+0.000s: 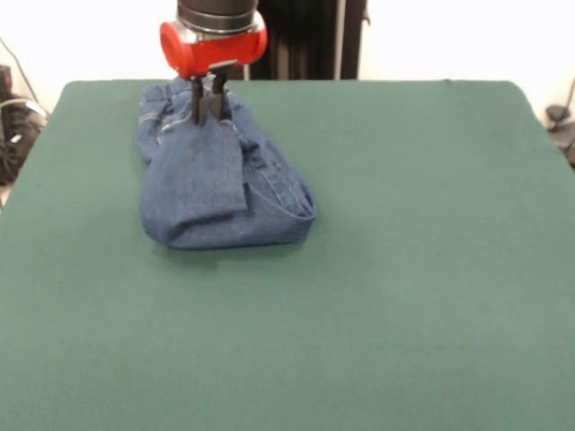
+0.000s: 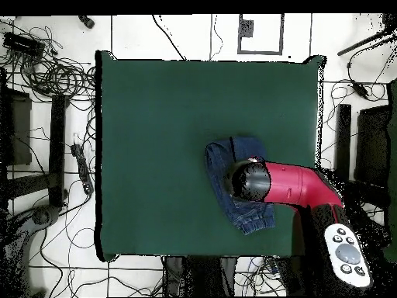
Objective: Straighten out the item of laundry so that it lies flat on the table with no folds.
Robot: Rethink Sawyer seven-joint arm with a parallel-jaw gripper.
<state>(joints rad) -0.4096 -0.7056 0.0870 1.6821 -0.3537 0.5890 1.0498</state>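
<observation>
The gripper (image 1: 207,108) hung right over the jeans (image 1: 220,184), its two dark fingers close together with their tips down in the denim near the waistband; whether they had actually pinched cloth, I couldn't tell. In the front view the jeans sat at about ten o'clock on the table (image 1: 404,269), doubled over, long axis running from the gripper down toward five o'clock. So the fold lay below the fingers, a leg flap draped across the top. Soft blue denim, pale stitching, a rounded bulging fold; dark green felt-like tabletop
</observation>
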